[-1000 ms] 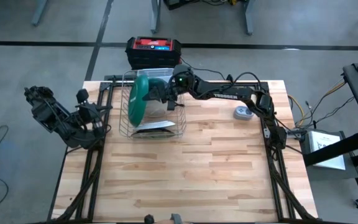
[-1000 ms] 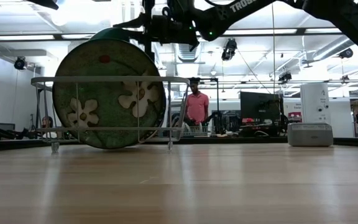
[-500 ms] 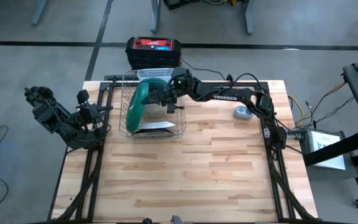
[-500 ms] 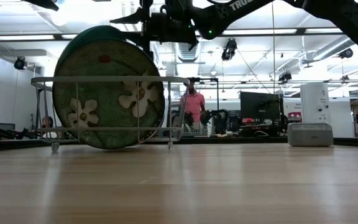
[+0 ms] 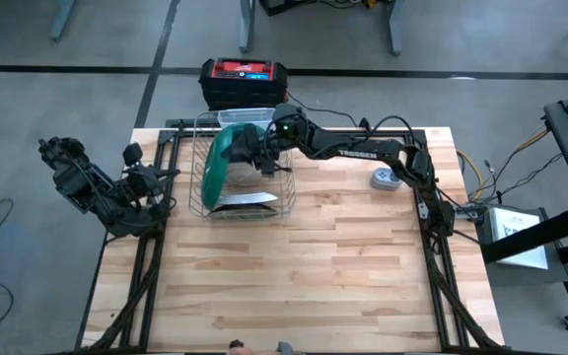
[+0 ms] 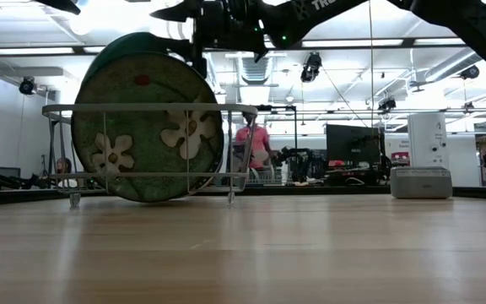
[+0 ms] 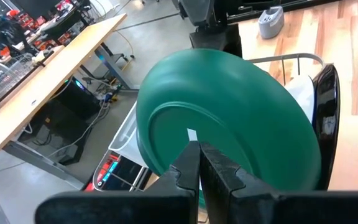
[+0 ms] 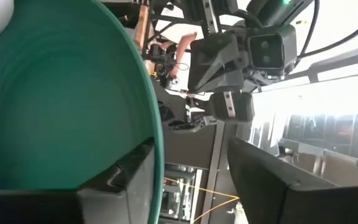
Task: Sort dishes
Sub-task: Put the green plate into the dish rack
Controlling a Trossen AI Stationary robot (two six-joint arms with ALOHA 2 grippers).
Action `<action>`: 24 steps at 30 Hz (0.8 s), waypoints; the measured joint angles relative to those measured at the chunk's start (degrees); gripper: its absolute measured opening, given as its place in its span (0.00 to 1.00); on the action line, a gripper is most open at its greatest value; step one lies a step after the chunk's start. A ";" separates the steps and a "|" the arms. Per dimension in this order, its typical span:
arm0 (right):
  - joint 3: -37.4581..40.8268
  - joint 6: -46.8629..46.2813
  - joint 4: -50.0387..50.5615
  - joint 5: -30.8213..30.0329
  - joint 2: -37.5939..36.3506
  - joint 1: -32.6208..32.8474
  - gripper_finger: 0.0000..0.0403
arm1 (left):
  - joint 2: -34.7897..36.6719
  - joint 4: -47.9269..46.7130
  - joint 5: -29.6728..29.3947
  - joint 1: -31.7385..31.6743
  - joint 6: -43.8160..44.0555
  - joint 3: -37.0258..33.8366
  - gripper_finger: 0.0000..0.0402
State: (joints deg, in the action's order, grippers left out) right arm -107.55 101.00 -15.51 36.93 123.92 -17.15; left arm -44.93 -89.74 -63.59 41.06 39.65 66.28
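Observation:
A teal-green plate (image 5: 227, 158) stands on its edge in the silver wire rack (image 5: 286, 192) at the table's far side, and also shows in the left wrist view (image 7: 229, 118). My right gripper (image 5: 256, 150) is open at the plate's upper rim (image 8: 157, 134), one finger on each side of it. A larger dark green flowered plate (image 6: 148, 127) leans in the near side of the rack. My left gripper (image 7: 199, 152) is shut and empty at the table's left edge (image 5: 156, 185). My right gripper has its fingers on either side of the teal plate's upper rim (image 8: 159, 180), coming level from the table's right. One finger (image 8: 126, 177) is right beside the rim; I cannot tell whether it touches. The plate's lower edge rests in the rack.
A small grey round device (image 5: 386, 178) lies to the right of the rack. A black and red box (image 5: 245, 74) stands behind the table's far edge. A person in a pink top (image 6: 256, 143) moves in the room beyond. The near half of the table (image 5: 294, 286) is bare wood.
The teal plate has tipped from a slant to more upright in the rack. My right gripper has gone up a little above the rack.

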 joint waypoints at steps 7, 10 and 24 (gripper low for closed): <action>0.00 0.91 -0.03 0.00 0.00 0.00 0.60 | -0.32 0.12 -0.15 0.00 0.03 0.00 0.00; 0.00 0.46 -1.12 -0.43 0.00 0.00 0.67 | -0.33 0.14 -0.15 0.00 0.05 0.00 0.00; -0.04 -13.31 -2.36 -18.56 0.00 0.04 0.84 | -0.33 0.16 -0.13 0.00 0.08 0.00 0.00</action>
State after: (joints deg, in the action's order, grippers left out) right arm -107.59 87.69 -17.87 18.37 123.92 -17.10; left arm -45.25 -89.58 -63.72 41.06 39.72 66.28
